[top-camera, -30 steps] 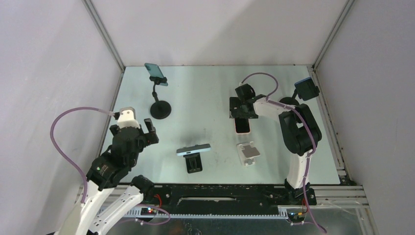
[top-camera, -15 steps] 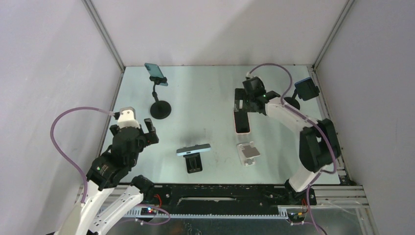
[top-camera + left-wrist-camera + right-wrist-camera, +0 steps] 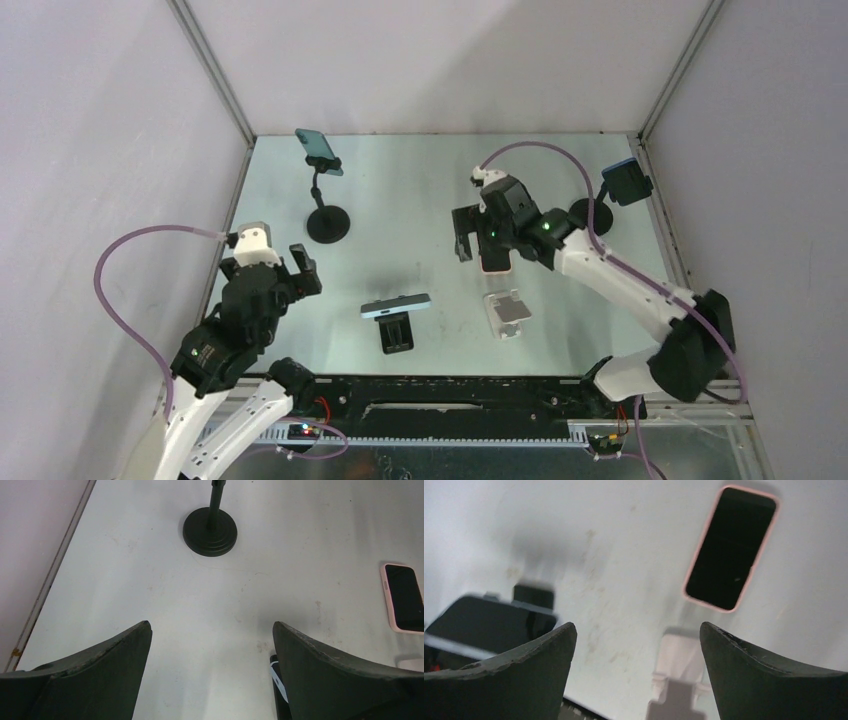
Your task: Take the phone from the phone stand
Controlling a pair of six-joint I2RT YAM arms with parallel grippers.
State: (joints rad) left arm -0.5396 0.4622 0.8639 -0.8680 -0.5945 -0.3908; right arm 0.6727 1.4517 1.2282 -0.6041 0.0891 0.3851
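Right fingers (image 3: pixel 519 675) apart above pink phone (image 3: pixel 730 547), seemingly flat on table (image 3: pixel 624 545); left fingers (image 3: pixel 95 675) apart

Bare table (image 3: pixel 165 605) is lying between left gripper (image 3: pixel 211 623) and the round stand base (image 3: pixel 210 531), nothing blocking there. Black stand (image 3: pixel 397 332) carrying a phone (image 3: pixel 396 305) is sitting mid-table, white stand (image 3: pixel 508 312) is standing near on its right, a clear lane running between them. Pink phone (image 3: pixel 730 547) is lying flat just beyond the white stand, close ahead of right gripper (image 3: pixel 637 624). Another mounted phone (image 3: pixel 627 183) is crowding the far right corner
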